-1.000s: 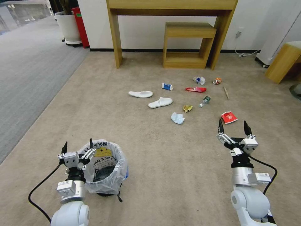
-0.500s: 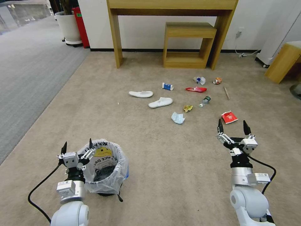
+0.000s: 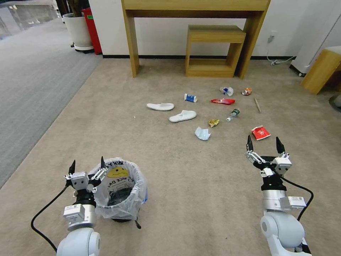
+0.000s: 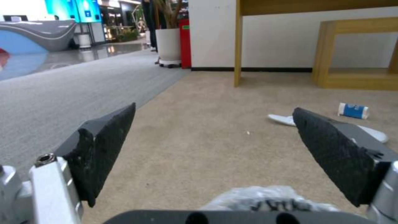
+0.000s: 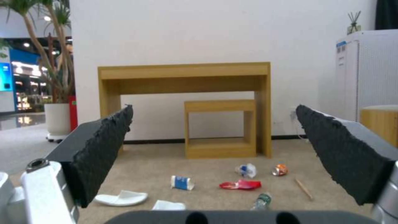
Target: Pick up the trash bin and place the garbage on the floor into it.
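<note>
The trash bin (image 3: 120,190), lined with a clear printed bag, stands on the beige floor (image 3: 184,177) at the near left. My left gripper (image 3: 87,163) hovers open at its left rim, touching nothing; the bag's edge (image 4: 265,200) shows below the left gripper (image 4: 213,109). The right gripper (image 3: 264,140) is open and empty, just short of a red wrapper (image 3: 260,132). Farther ahead the garbage lies scattered: two white slippers (image 3: 160,106), a paper cup (image 3: 190,97), a face mask (image 3: 202,133), a bottle (image 3: 232,114), a can (image 3: 246,91), a stick (image 3: 256,105).
A wooden desk (image 3: 195,5) with a low wooden stool (image 3: 215,49) under it stands against the far wall. Grey ribbed carpet (image 3: 35,81) and a white planter (image 3: 76,32) are at the left. A wooden piece of furniture (image 3: 321,69) stands at the right.
The whole head picture has shifted very slightly. Both arms, the bin and the litter keep their places.
</note>
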Robot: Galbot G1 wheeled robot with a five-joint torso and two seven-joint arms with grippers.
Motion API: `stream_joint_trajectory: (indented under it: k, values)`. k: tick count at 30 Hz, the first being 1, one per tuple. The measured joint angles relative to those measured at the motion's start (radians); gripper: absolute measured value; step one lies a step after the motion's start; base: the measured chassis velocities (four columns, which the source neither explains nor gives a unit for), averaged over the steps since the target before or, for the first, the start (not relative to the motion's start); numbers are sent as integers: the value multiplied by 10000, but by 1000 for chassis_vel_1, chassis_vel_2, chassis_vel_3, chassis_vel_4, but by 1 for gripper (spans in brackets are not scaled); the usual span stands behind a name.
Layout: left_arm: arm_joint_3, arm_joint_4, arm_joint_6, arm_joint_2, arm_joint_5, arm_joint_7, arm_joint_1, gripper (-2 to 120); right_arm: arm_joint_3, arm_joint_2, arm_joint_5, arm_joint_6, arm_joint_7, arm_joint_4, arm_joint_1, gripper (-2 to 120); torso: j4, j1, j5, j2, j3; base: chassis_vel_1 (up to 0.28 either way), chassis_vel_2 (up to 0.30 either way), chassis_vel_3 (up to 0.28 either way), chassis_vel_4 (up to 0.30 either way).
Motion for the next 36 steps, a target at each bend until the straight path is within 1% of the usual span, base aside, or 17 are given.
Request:
stream_joint_trajectory:
  k: [6, 11, 30, 36]
  values:
    - [-14, -25, -1, 43, -20, -12, 33, 100, 6, 44, -20, 98, -100, 5, -36, 100, 2, 0, -4, 0, 0, 90, 84, -83, -74]
    - [-10, -45, -26, 59, -25, -13, 66, 100, 47, 45, 1, 139, -117, 35, -76, 100, -1, 0, 1, 0, 0, 3, 5, -11, -4]
    - [-34, -27, -88, 117, -70, -23, 85, 100, 98, 104, -114, -43, 33, 104, -129, 100, 0, -1, -1, 0, -1, 0, 0, 0, 0]
    - [-31, -8, -95, 117, -74, -24, 72, 100, 83, 123, -114, -44, 32, 72, -121, 100, 0, -2, 0, 0, 0, -81, 91, 93, -89]
